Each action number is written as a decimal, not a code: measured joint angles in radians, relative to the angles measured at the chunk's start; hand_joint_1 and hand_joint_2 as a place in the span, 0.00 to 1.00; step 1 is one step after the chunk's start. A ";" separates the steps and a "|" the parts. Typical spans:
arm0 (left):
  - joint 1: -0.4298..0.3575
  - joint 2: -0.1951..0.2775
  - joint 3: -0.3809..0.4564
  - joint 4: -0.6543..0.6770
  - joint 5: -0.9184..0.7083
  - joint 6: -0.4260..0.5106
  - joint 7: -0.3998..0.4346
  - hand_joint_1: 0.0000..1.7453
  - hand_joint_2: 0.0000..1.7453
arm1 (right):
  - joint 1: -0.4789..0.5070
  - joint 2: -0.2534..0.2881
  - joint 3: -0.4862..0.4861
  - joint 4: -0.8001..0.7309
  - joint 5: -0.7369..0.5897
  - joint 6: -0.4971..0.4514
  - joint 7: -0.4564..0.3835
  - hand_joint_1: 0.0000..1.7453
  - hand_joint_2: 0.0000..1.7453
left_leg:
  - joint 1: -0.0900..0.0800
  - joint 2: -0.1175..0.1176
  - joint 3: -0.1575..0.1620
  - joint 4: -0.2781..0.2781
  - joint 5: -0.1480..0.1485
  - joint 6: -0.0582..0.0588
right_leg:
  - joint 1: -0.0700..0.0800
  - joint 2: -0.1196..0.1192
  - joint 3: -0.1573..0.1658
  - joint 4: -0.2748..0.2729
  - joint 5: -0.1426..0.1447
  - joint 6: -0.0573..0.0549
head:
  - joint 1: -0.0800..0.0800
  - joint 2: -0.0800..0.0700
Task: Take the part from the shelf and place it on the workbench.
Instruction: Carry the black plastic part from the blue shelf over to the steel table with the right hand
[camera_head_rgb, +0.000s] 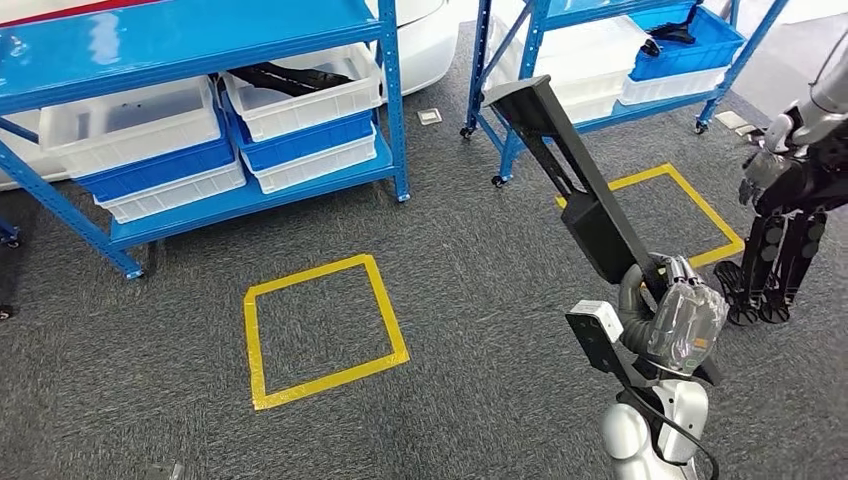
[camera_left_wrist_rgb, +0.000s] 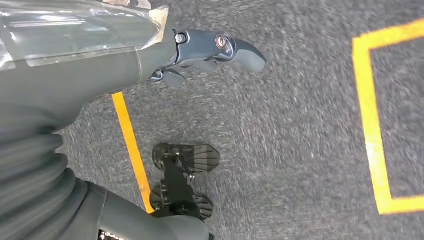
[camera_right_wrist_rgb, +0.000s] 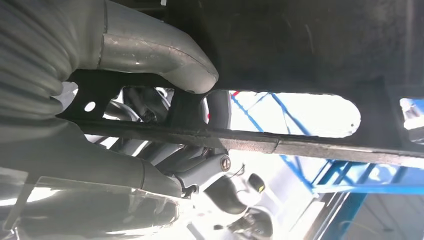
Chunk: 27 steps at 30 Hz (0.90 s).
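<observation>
Blue shelf (camera_head_rgb: 200, 40) far left, white bins on it; yellow floor square (camera_head_rgb: 322, 330) in middle.

Left hand (camera_left_wrist_rgb: 220, 50) hangs over carpet, fingers loosely curled, holds nothing.

Part (camera_head_rgb: 575, 175), long black bar, off shelf: long axis slants up and away from right hand (camera_head_rgb: 680, 320), which grips lower end.

Workbench unseen; judgement: carry step.

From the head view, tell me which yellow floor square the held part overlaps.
The right-hand yellow square; the black part crosses its corner, the left square lies apart.
</observation>
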 joint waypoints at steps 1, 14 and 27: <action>0.000 -0.001 0.006 -0.001 -0.006 -0.001 0.000 0.00 1.00 | -0.002 0.002 0.000 0.001 0.000 0.000 0.000 1.00 1.00 | 0.003 -0.032 -0.020 0.049 -0.035 -0.005 | -0.002 0.009 -0.003 -0.001 0.004 -0.006 | -0.003 0.000; -0.005 -0.006 0.066 -0.005 -0.042 -0.007 -0.001 0.00 1.00 | -0.011 0.015 0.002 0.015 -0.010 0.000 -0.013 1.00 1.00 | 0.001 -0.150 0.042 -0.053 0.018 0.032 | 0.000 0.133 -0.052 0.013 0.036 0.023 | -0.010 0.000; -0.007 -0.015 0.088 -0.017 -0.067 -0.014 0.005 0.00 1.00 | -0.020 0.014 0.003 0.026 -0.020 0.000 -0.013 1.00 1.00 | -0.011 0.022 0.032 -0.051 0.027 0.020 | 0.008 -0.034 0.002 0.000 -0.004 0.027 | 0.008 0.000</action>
